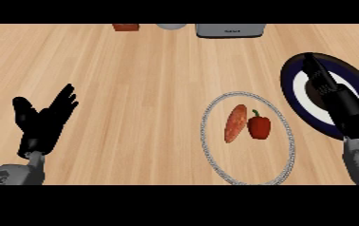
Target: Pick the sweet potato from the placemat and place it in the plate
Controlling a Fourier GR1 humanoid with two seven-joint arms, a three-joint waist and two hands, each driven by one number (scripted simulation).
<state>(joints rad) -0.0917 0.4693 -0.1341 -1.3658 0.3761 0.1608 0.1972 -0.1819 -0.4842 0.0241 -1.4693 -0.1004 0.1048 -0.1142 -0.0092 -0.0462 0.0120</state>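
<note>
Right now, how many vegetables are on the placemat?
2. The sweet potato lies left of centre on the placemat; the red pepper sits close beside it, on its right. Nothing on the placemat seems hidden.

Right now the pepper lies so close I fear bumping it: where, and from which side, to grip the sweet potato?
Probably its middle, across the narrow width, from above and the left. The sweet potato lies long and tilted on the placemat; the pepper crowds its right side, the left is free.
</note>
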